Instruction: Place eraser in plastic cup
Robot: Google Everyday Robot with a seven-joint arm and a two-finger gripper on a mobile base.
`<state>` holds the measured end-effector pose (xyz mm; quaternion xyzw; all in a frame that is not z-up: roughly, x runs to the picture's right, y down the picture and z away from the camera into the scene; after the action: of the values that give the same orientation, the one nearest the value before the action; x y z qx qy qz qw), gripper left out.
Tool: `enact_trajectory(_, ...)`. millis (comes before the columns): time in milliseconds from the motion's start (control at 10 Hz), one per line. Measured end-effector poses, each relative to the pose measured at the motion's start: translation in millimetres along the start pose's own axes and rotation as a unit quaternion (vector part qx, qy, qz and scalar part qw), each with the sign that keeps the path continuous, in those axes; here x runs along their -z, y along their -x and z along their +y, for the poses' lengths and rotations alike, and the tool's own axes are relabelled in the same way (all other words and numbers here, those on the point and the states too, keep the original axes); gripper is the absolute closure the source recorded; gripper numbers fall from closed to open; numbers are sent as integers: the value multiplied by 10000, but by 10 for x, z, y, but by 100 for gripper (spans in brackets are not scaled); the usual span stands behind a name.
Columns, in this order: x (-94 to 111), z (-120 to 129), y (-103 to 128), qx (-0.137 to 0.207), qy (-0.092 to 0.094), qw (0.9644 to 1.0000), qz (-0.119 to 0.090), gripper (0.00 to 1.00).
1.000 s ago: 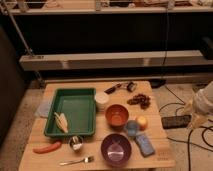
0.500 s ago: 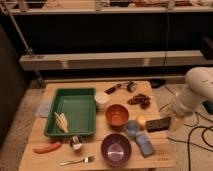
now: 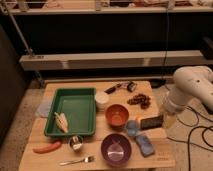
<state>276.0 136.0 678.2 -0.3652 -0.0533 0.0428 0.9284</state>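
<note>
The eraser is a dark oblong block held level well above the table's right side. My gripper is at its right end and shut on it, below the white arm. The plastic cup is small and blue-grey. It stands upright just left of the eraser, between the orange bowl and the flat light-blue block. The eraser's left end is above and to the right of the cup's rim, not in it.
On the wooden table: a green tray holding a pale corn-like item, a white cup, a purple bowl, a metal cup, a fork, a red-orange vegetable, a dark cluster. Cables lie on the floor at right.
The arm has come in from the right, carrying the eraser leftward over the table edge until it is above and to the right of the plastic cup.
</note>
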Motion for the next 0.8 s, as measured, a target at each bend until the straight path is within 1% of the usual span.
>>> enact_trajectory(300,-49,-77,-13,-220,3,9997,85,100)
enact_trajectory(500,-96,-96,37,-293,22,9994,173,100)
enact_trajectory(800,-193,-112,151,-315,-9,9990,330,100)
